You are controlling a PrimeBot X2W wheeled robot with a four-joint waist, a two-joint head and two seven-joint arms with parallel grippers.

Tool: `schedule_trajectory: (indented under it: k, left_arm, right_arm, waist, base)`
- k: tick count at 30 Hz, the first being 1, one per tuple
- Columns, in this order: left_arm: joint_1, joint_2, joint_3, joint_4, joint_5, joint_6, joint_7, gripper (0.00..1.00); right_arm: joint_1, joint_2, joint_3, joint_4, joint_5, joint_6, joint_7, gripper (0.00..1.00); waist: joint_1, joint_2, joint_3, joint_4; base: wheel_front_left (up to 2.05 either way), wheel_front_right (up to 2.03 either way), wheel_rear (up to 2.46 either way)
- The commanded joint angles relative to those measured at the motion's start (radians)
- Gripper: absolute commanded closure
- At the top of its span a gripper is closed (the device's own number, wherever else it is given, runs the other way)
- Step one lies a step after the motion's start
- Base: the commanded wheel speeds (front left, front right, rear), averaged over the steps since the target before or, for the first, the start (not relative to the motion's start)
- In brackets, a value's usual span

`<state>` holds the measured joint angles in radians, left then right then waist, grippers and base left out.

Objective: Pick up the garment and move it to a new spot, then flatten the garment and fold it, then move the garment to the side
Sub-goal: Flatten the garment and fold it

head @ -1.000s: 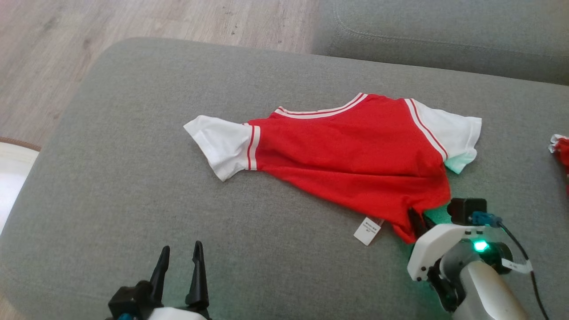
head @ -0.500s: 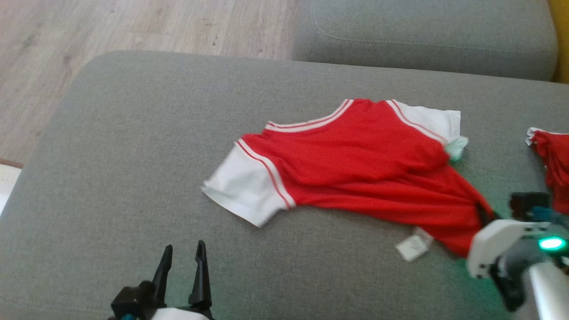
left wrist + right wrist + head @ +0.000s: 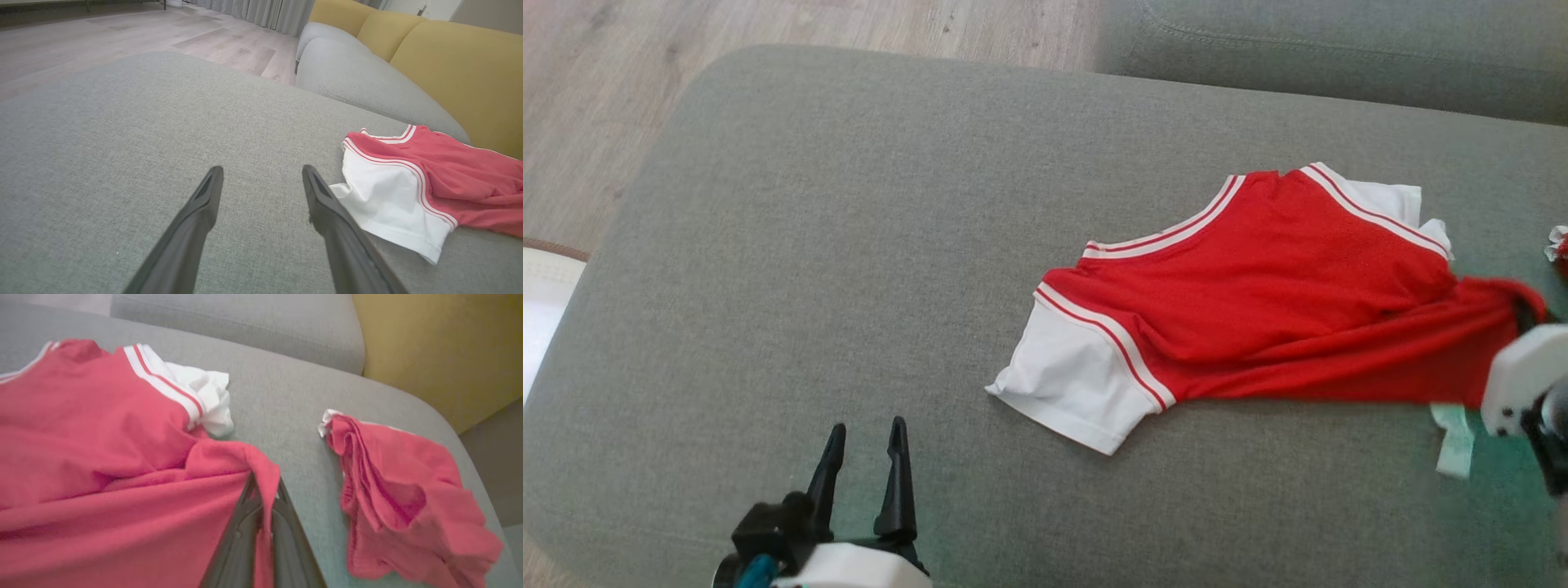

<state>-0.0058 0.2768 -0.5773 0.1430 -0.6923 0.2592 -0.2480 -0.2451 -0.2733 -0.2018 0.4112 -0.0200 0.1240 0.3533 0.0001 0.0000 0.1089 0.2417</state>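
The garment is a red T-shirt with white sleeves and striped trim, lying stretched and rumpled on the right half of the grey cushion. My right gripper at the right edge is shut on the garment's bottom hem; in the right wrist view red cloth is pinched between its fingers. My left gripper stands open at the lower left, well apart from the shirt. Through the left wrist view its fingers hover over bare cushion, with the white sleeve to their right.
A second crumpled red cloth lies near the cushion's right edge, just beyond the held hem. A grey seat cushion and a yellow backrest stand behind. Wooden floor lies past the left edge.
The right gripper has closed on the hem and dragged the shirt to the right; the body has bunched and the left sleeve swung down. The camera shifted too. The left gripper stayed put.
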Motion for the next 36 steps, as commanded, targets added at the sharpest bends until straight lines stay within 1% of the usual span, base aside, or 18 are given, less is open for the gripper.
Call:
schedule_trajectory:
  k: [1,2,3,7,10,13,16,19,23,27,33,34,35,36]
  left_arm:
    - [-0.041,0.004,0.033,-0.021,0.012,-0.003,-0.011,0.00]
    - [-0.043,0.003,0.030,-0.019,0.013,-0.004,-0.011,0.00]
    - [-0.047,-0.001,0.023,-0.015,0.015,-0.006,-0.009,0.00]
    - [-0.047,-0.006,0.013,-0.011,0.017,-0.007,-0.007,0.00]
    - [-0.040,-0.006,0.010,-0.010,0.016,-0.005,-0.006,0.00]
    - [-0.027,-0.003,0.008,-0.012,0.014,-0.002,-0.005,0.00]
    - [-0.016,0.000,0.007,-0.017,0.012,0.001,-0.004,0.00]
    - [-0.008,0.005,0.007,-0.024,0.010,0.004,-0.003,0.00]
    - [-0.009,0.010,0.007,-0.033,0.009,0.006,-0.001,0.00]
    - [-0.021,0.011,0.006,-0.038,0.011,0.006,0.000,0.00]
    - [-0.039,0.006,0.004,-0.032,0.012,0.003,0.001,0.00]
    - [-0.039,0.006,0.006,-0.031,0.011,0.003,0.001,0.00]
    - [-0.040,0.006,0.006,-0.029,0.011,0.003,0.001,0.00]
    - [-0.040,0.006,0.006,-0.029,0.011,0.003,0.001,0.00]
  right_arm:
    - [-0.052,-0.022,0.020,-0.022,-0.014,0.007,-0.038,0.00]
    - [-0.064,-0.014,0.024,-0.013,-0.022,0.007,-0.063,0.00]
    - [-0.076,0.007,0.029,0.005,-0.033,0.007,-0.110,0.00]
    - [-0.065,0.053,0.015,0.017,-0.051,0.007,-0.208,0.00]
    - [-0.025,0.092,0.003,-0.001,-0.065,0.007,-0.266,0.00]
    - [0.042,0.143,-0.004,-0.046,-0.071,0.007,-0.296,0.00]
    - [0.127,0.177,0.000,-0.097,-0.070,0.007,-0.289,0.00]
    - [0.202,0.196,0.008,-0.132,-0.066,0.007,-0.266,0.00]
    - [0.235,0.207,0.017,-0.144,-0.065,0.007,-0.237,0.00]
    - [0.200,0.207,0.028,-0.106,-0.078,0.007,-0.222,0.00]
    - [0.116,0.191,0.032,0.019,-0.087,0.007,-0.170,0.00]
    - [0.104,0.189,0.027,0.041,-0.087,0.007,-0.162,0.16]
    - [0.094,0.186,0.022,0.061,-0.090,0.007,-0.154,0.59]
    - [0.094,0.186,0.022,0.061,-0.090,0.007,-0.154,0.59]
  waist:
    - [-0.0001,0.0000,0.002,-0.001]
    - [-0.0001,0.0000,0.002,-0.002]
    - [-0.0001,0.0000,-0.003,-0.008]
    - [-0.0001,0.0000,-0.024,-0.027]
    - [-0.0001,0.0000,-0.042,-0.045]
    - [-0.0001,0.0000,-0.058,-0.061]
    - [-0.0001,0.0000,-0.066,-0.073]
    - [-0.0001,0.0000,-0.066,-0.083]
    - [-0.0001,0.0000,-0.051,-0.091]
    - [-0.0001,0.0000,-0.027,-0.087]
    - [-0.0001,0.0000,-0.002,-0.068]
    - [-0.0001,0.0000,0.000,-0.065]
    - [-0.0001,0.0000,0.001,-0.063]
    - [-0.0001,0.0000,0.001,-0.063]
  base:
    - [0.00,0.00,0.00]
    - [0.00,0.00,0.00]
    - [0.00,0.00,0.00]
    - [0.00,0.00,0.00]
    - [0.00,0.00,0.00]
    - [0.00,0.00,0.00]
    - [0.00,0.00,0.00]
    - [0.00,0.00,0.00]
    - [0.00,0.00,0.00]
    - [0.00,0.00,0.00]
    - [0.00,0.00,0.00]
    - [0.00,0.00,0.00]
    - [0.00,0.00,0.00]
    - [0.00,0.00,0.00]
